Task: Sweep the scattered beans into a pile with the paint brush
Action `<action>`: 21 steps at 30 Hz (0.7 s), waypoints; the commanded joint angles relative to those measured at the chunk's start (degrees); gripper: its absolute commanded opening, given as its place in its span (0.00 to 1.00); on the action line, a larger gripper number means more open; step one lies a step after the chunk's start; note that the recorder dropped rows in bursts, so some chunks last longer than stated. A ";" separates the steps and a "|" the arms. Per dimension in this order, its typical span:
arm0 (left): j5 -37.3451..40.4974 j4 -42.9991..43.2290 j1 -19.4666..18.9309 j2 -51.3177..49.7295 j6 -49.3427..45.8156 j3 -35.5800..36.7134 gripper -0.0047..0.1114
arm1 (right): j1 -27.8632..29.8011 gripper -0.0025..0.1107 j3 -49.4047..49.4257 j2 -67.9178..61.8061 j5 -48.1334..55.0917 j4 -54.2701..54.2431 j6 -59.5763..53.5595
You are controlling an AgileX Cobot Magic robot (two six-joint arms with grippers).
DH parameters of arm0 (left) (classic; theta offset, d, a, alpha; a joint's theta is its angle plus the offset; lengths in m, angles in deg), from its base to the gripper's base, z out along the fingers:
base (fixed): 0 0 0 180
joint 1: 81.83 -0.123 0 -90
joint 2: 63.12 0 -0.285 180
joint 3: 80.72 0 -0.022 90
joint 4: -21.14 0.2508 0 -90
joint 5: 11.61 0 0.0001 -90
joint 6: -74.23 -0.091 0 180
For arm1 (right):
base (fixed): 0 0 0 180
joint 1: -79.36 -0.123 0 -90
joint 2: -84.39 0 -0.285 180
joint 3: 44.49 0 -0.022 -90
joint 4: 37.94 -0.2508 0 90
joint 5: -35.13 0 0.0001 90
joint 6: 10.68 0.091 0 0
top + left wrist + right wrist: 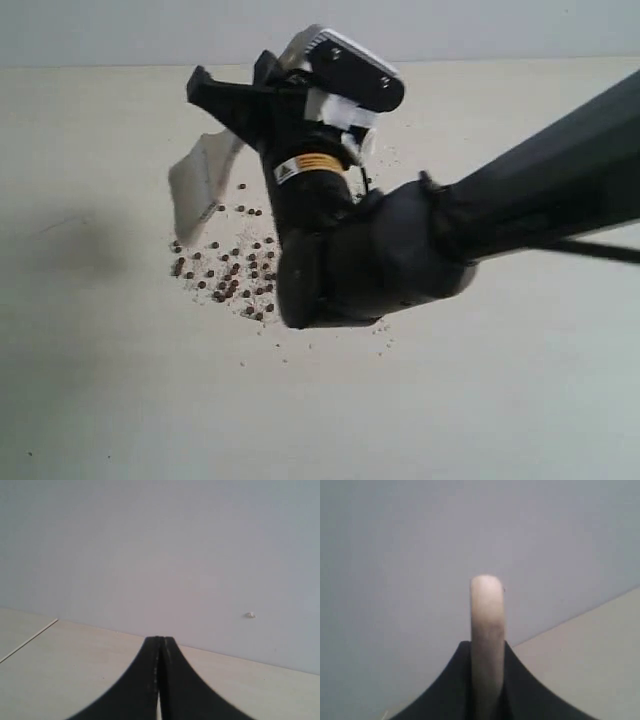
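Note:
The beans [228, 268] lie as small dark brown pellets in a loose patch on the pale table, mixed with fine dark crumbs. No dense pile shows, and my right arm hides the patch's right side. My right gripper [225, 105] is above the patch and shut on the paint brush [200, 180]. The brush's pale bristles hang down at the patch's far left edge; contact with the table is unclear. In the right wrist view the white handle [487, 615] sticks out between the black fingers [455, 680]. My left gripper [160, 639] is shut and empty over bare table, out of the exterior view.
My right arm's thick black forearm [520, 200] crosses from the right edge to the middle. A few stray crumbs [385, 340] lie near the arm's wrist. The table's far edge meets a plain wall [100, 30].

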 commanded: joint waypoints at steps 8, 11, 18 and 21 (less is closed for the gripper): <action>0.03 -0.44 0.27 0.19 -0.19 0.18 0.04 | -2.67 0.02 -13.28 -10.25 4.02 -5.55 -0.64; 0.03 -0.44 0.27 0.19 -0.19 0.18 0.04 | -2.67 0.02 -13.28 -10.76 5.93 -9.30 -4.49; 0.03 -0.44 0.27 0.19 -0.19 0.18 0.04 | -2.67 0.02 -13.28 -10.11 6.71 -17.65 -18.87; 0.03 -0.44 0.27 0.19 -0.19 0.18 0.04 | -2.67 0.02 -13.28 -9.12 5.45 -20.78 -27.28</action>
